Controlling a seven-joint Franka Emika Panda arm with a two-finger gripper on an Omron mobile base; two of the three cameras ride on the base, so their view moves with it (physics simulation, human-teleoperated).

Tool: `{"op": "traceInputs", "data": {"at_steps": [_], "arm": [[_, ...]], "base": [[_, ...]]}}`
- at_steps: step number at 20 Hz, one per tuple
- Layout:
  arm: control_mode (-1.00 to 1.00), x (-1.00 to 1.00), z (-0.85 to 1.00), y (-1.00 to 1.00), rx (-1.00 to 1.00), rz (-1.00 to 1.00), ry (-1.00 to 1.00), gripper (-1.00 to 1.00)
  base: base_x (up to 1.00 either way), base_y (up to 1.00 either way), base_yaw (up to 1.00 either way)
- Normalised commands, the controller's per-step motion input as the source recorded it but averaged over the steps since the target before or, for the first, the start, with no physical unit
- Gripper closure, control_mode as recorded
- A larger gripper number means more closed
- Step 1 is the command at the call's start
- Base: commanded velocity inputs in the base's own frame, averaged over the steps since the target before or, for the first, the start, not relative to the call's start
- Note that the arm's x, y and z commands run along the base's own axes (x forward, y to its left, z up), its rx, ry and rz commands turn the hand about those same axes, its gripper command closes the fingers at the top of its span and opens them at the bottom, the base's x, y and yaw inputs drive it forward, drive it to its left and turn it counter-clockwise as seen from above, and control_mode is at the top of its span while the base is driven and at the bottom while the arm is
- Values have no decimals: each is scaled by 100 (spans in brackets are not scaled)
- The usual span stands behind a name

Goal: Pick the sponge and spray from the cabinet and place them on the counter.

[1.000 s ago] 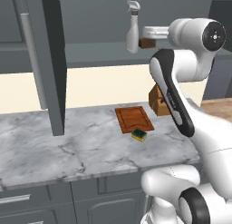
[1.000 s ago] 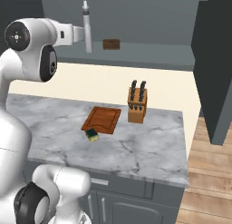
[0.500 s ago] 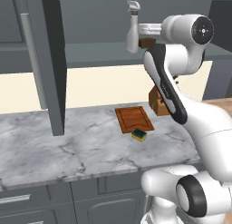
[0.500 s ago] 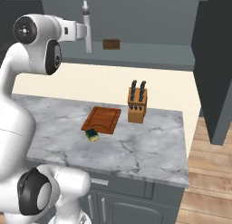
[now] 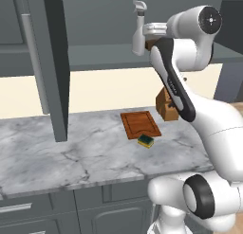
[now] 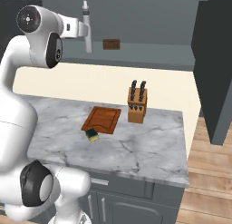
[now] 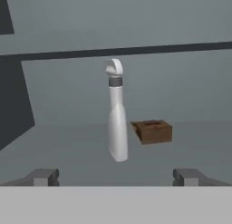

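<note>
The spray (image 7: 117, 114) stands upright on the grey shelf of the open cabinet (image 5: 95, 58), also seen as a slim white bottle (image 5: 138, 29) (image 6: 86, 30). My gripper (image 7: 117, 177) is open, level with the bottle's lower half. The bottle sits centred ahead of the two fingertips (image 7: 43, 177), a little beyond them. From the base cameras the gripper (image 5: 147, 35) (image 6: 79, 29) is right next to the bottle. The sponge (image 5: 146, 141) (image 6: 93, 135), yellow with a green top, lies on the marble counter (image 5: 71, 157) (image 6: 145, 146) by the corner of the cutting board.
A small brown box (image 7: 152, 130) (image 6: 111, 44) sits on the shelf just beyond the spray. A wooden cutting board (image 5: 139, 124) (image 6: 102, 119) and a knife block (image 5: 167, 107) (image 6: 137, 107) stand on the counter. An open cabinet door (image 5: 52, 62) hangs at the left.
The hand has edged closer to the spray and the arm's elbow has swung in. The jaws stay open. Spray and sponge have not moved.
</note>
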Motion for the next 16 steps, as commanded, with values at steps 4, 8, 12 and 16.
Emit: {"op": "traceInputs", "data": {"at_steps": [4, 8, 12, 16], "arm": [[-100, 1, 0, 1, 0, 0, 4, -100], [-100, 2, 0, 0, 0, 0, 1, -100], [-100, 14, 0, 0, 0, 0, 6, -100], [-100, 27, 0, 0, 0, 0, 7, -100]], "base": [[0, 0, 0], [0, 0, 0], [0, 0, 0], [0, 0, 0]]}}
